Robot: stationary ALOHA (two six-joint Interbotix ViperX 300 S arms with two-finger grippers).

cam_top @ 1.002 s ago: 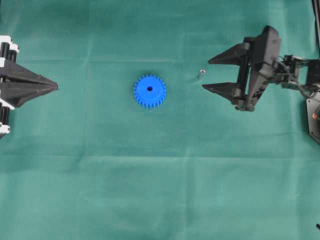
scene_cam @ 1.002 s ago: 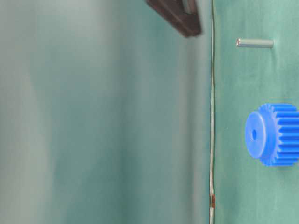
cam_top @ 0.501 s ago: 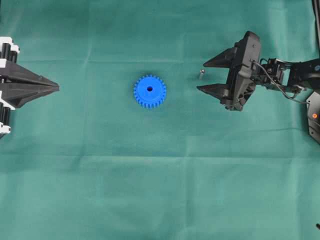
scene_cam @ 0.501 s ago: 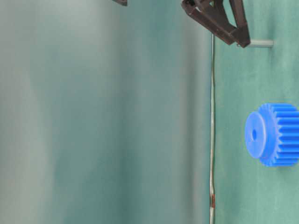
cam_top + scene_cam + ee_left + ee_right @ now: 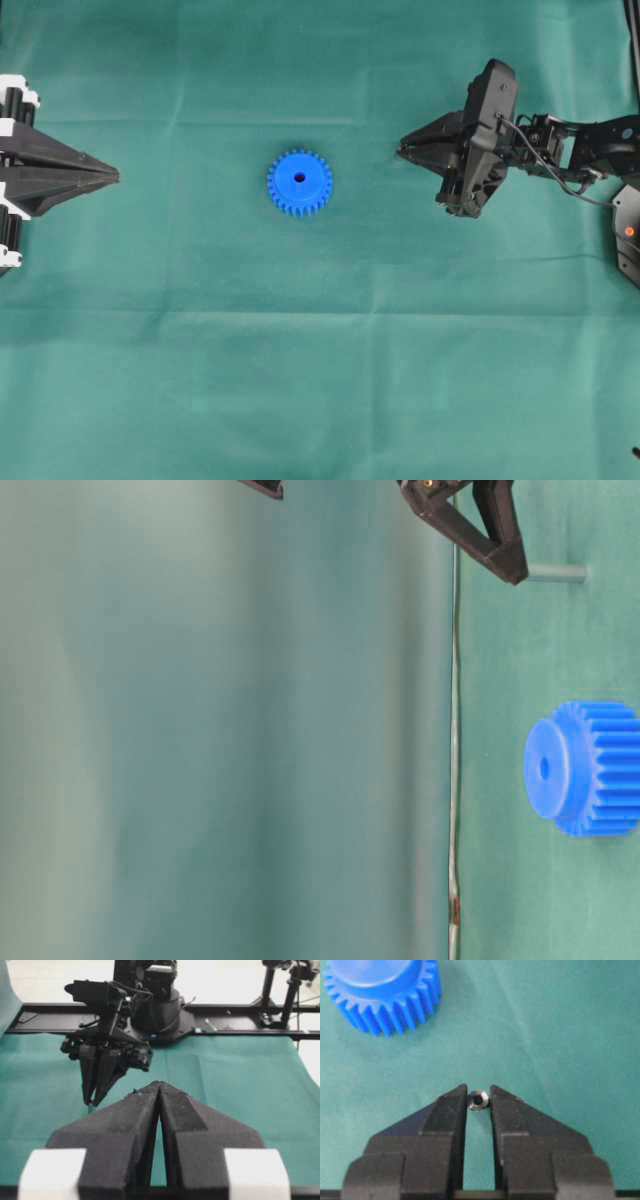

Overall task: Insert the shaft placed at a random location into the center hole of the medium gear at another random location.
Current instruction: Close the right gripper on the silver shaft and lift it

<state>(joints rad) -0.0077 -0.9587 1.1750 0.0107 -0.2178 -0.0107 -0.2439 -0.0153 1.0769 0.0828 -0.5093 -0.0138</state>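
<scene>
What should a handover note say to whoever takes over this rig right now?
Right end effector: closed around the thin silvery metal shaft, which stands upright on the green cloth.
Left end effector: shut, empty, parked at the cloth's edge.
Bright blue toothed plastic gear: flat mid-table, centre hole empty and facing up.
Done: shaft pinched.
Left: lift, carry over the gear, insert into the hole.

Both arms are being seen as matte black. The left end effector (image 5: 112, 177) is being shown as two long wedge-shaped fingers tapering to a point, with white blocks at their base. The right end effector (image 5: 403, 151) is being shown with similar black triangular fingers (image 5: 445, 1110), a boxy black camera housing above them, and thin black cables looped along the wrist toward a round black base.
</scene>
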